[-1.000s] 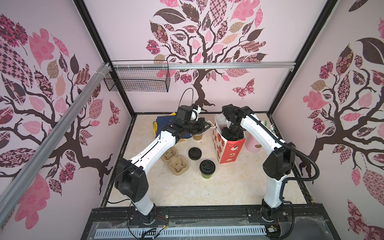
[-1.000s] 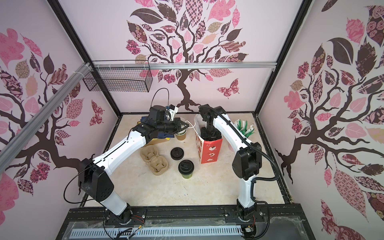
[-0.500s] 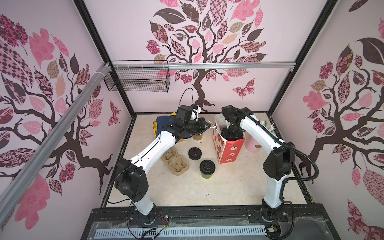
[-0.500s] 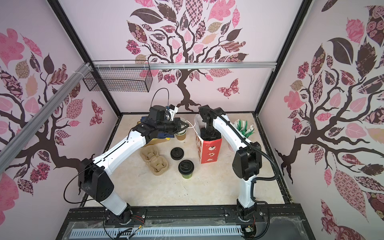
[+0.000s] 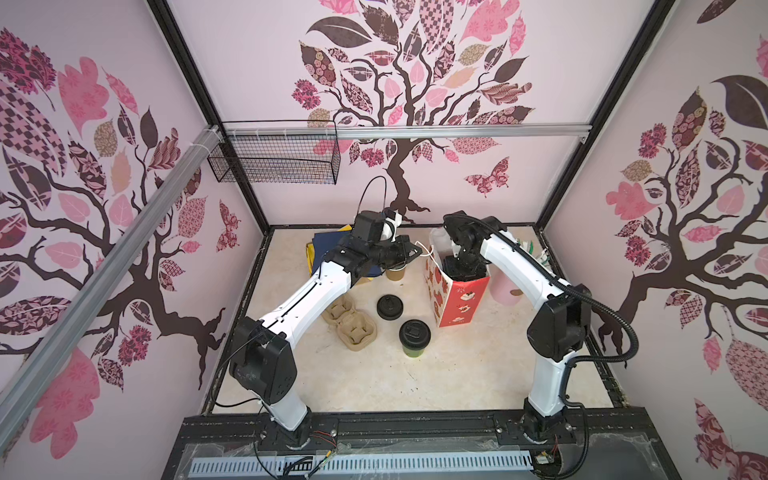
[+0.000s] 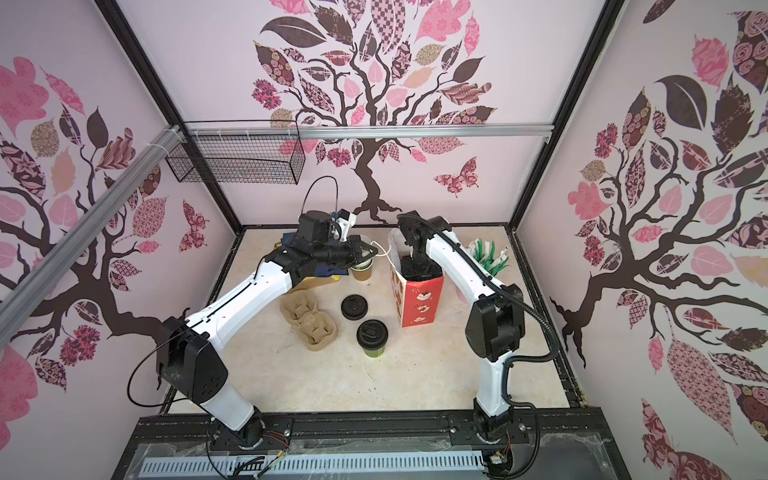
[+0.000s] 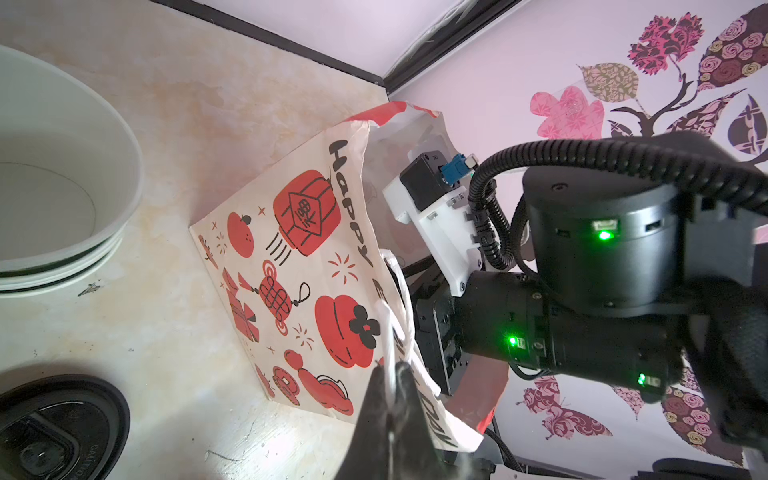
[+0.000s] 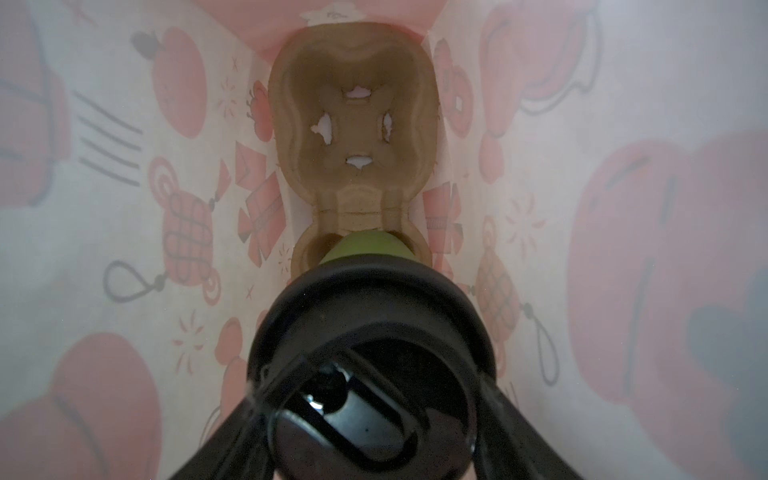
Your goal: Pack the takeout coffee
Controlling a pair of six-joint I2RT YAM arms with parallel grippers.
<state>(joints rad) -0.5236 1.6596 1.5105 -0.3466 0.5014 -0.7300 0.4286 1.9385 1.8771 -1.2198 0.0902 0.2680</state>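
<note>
Both arms have held still this past second: the left gripper (image 7: pixel 390 376) stays pinched on the white handle (image 7: pixel 392 328) of the gift bag (image 7: pixel 299 266), the right gripper (image 8: pixel 372 386) clasps the lid (image 8: pixel 374 307) of one green cup (image 8: pixel 365 246) deep inside, over a carrier (image 8: pixel 353 104) slot, so seating looks unfinished; the second green cup (image 5: pixel 414 337) waits on the table (image 5: pixel 374 386), and the lid hides whether the base has landed

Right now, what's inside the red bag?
A brown cup carrier lies at the bottom. The right hand holds a green cup with a black lid in one pocket; the other is empty. The lid hides most of it.
</note>
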